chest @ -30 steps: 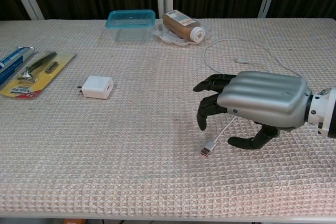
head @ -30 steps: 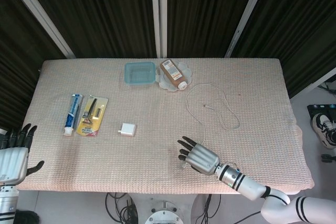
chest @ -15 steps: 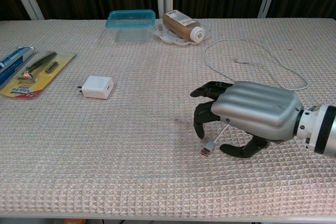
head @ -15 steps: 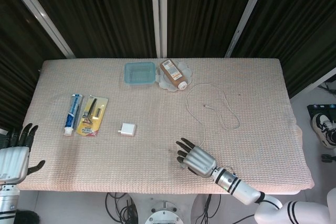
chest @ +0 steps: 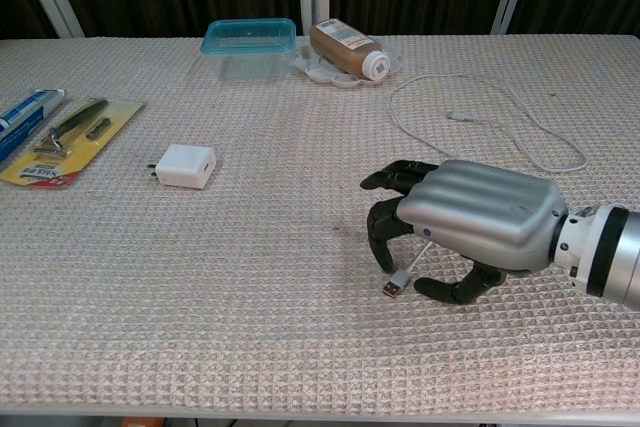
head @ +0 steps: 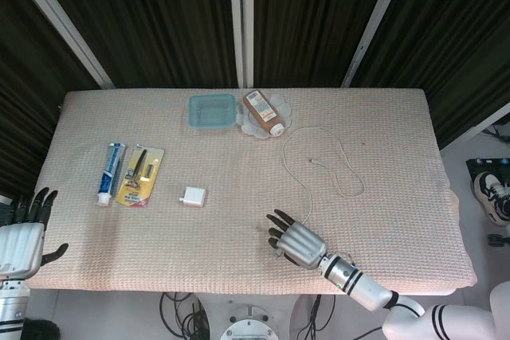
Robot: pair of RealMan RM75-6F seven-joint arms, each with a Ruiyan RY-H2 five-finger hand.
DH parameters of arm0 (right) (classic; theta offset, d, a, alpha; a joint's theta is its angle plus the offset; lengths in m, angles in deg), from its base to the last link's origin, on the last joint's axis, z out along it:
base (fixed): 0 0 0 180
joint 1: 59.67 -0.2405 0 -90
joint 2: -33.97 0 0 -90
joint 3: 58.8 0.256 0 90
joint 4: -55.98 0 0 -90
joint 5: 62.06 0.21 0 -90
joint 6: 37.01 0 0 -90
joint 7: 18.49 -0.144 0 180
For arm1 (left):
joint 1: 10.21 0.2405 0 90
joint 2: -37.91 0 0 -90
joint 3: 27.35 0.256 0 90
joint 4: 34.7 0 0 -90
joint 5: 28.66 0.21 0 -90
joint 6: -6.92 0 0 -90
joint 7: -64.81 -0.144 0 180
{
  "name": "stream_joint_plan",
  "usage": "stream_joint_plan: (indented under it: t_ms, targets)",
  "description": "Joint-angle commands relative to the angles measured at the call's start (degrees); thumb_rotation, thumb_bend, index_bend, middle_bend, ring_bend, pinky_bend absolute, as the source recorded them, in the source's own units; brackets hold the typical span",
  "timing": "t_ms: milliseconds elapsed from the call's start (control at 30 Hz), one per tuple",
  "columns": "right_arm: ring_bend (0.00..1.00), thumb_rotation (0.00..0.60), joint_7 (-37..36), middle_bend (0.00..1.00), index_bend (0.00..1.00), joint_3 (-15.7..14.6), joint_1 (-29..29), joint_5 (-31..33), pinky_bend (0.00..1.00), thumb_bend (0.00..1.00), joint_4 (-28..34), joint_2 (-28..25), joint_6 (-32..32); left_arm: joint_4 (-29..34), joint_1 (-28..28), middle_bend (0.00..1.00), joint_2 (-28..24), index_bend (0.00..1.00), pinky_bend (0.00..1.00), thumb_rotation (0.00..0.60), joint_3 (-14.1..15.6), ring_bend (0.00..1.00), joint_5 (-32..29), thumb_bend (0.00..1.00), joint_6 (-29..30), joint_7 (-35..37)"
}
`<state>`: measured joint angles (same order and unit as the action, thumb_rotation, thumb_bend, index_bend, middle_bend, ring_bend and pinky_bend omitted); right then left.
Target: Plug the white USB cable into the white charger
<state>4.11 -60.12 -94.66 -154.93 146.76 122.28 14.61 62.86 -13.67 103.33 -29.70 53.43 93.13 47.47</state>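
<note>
The silver right hand (chest: 470, 227) hovers palm-down over the thin white USB cable (chest: 500, 107), its dark fingers (chest: 385, 237) curved, apart, holding nothing (the metal plug (chest: 393, 287) lies just beneath them). The small white cube charger (chest: 185, 166) sits well apart from that plug, to its far left. The left hand (head: 22, 232) waits off the table's near corner, fingers spread.

A rectangular table covered in a beige waffle-weave cloth (head: 382, 125) carries everything. At 12 o'clock lie a clear teal plastic box (head: 213, 110) and a brown bottle on its side on a white scalloped dish (head: 263, 113). At 9 o'clock lie a blue-and-white toothpaste tube (head: 111, 173) and a yellow-carded razor pack (head: 141, 176). Near centre sits the small white charger cube (head: 193, 197). The thin white USB cable (head: 335, 157) loops at 3 o'clock, and its plug end (chest: 393, 287) lies at 5 o'clock.
</note>
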Motion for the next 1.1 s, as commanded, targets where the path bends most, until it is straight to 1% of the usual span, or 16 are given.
stream_joint_plan:
  t_ms: [33, 233, 433, 633, 733, 933, 1000, 1100]
  targets:
    - [0.00, 0.600, 0.1, 0.29, 0.45, -0.1, -0.1, 0.2, 0.00, 0.31, 0.0, 0.1, 0.0, -0.1, 0.0, 0.01, 0.0, 0.08, 0.00, 0.600, 0.0, 0.00, 0.0, 0.12, -0.1, 0.0]
    - [0.00, 0.600, 0.4, 0.29, 0.47, -0.3, -0.3, 0.8, 0.00, 0.32, -0.1, 0.3, 0.0, -0.2, 0.0, 0.01, 0.0, 0.08, 0.00, 0.600, 0.0, 0.00, 0.0, 0.12, 0.0, 0.0]
    - [0.00, 0.600, 0.8, 0.31, 0.52, -0.4, -0.3, 1.2, 0.00, 0.33, -0.2, 0.6, 0.6, -0.4, 0.1, 0.02, 0.0, 0.08, 0.00, 0.600, 0.0, 0.00, -0.1, 0.12, 0.0, 0.2]
    - [0.01, 0.600, 0.7, 0.32, 0.54, 0.0, 0.7, 1.0, 0.00, 0.33, 0.3, 0.4, 3.9, -0.5, 0.1, 0.01, -0.1, 0.08, 0.00, 0.600, 0.1, 0.00, 0.1, 0.12, 0.0, 0.3]
    - [0.05, 0.600, 0.3, 0.35, 0.55, 0.5, 1.5, 0.6, 0.00, 0.33, 0.7, -0.3, 6.5, -0.4, -0.2, 0.01, -0.2, 0.08, 0.00, 0.600, 0.0, 0.00, 0.3, 0.12, -0.4, 0.0]
    - [0.18, 0.600, -1.0, 0.49, 0.57, 1.8, 3.1, 0.8, 0.00, 0.35, 1.2, -2.3, 10.9, 0.6, -2.3, 0.01, -1.1, 0.08, 0.00, 0.600, -0.5, 0.00, 1.0, 0.12, -2.5, -2.0]
    - [0.20, 0.600, -1.3, 0.51, 0.58, 2.0, 3.5, 1.0, 0.00, 0.35, 1.3, -2.9, 11.9, 1.2, -3.4, 0.01, -1.4, 0.08, 0.00, 0.600, -0.9, 0.00, 1.1, 0.12, -3.8, -2.6]
    - [0.20, 0.600, -1.6, 0.52, 0.58, 2.5, 4.2, 1.3, 0.00, 0.35, 1.4, -3.9, 13.4, 2.0, -5.8, 0.01, -1.7, 0.08, 0.00, 0.600, -1.6, 0.00, 1.3, 0.12, -6.6, -3.7]
